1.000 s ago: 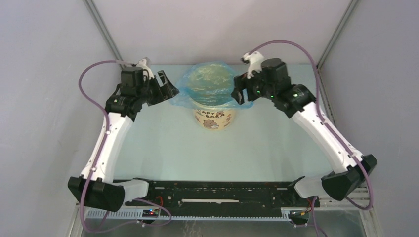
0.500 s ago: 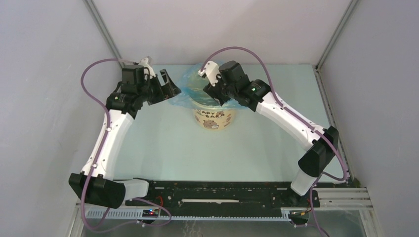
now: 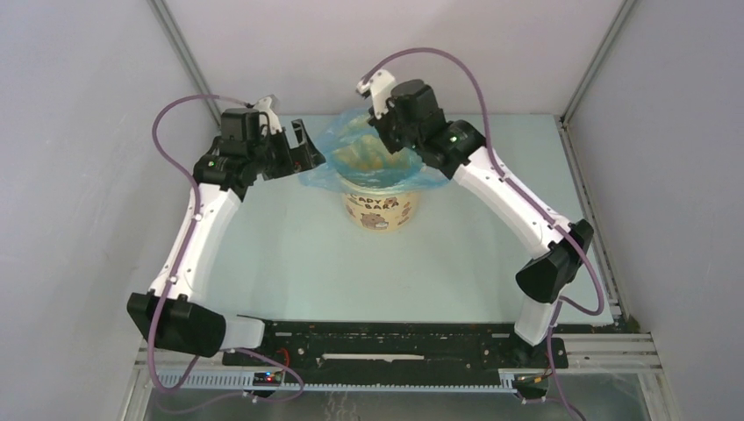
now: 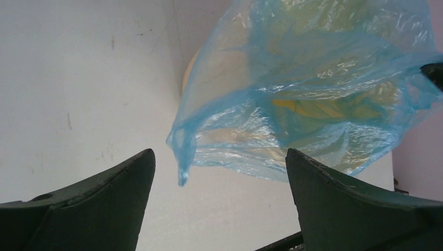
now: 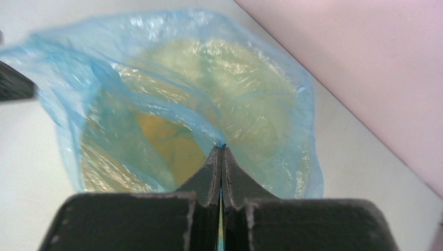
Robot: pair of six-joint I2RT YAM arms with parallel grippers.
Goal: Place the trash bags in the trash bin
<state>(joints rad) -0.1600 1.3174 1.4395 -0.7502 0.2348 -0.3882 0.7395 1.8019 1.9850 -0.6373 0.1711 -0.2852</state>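
Your right gripper (image 5: 221,151) just swung over trash bin (image 3: 380,209), clamped on trash bag (image 5: 156,68) fold; left gripper (image 4: 219,154) spread wide, empty. Film likely needs pushing inside.

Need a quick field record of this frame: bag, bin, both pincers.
bag: light-blue trash bag draped over the bin mouth, edges spilling outside the rim
bin: pale-yellow trash bin, upright on table
left pincer: open, beside the bag's left edge, holding nothing
right pincer: shut on a fold of the bag above the opening
status: bag not yet tucked in
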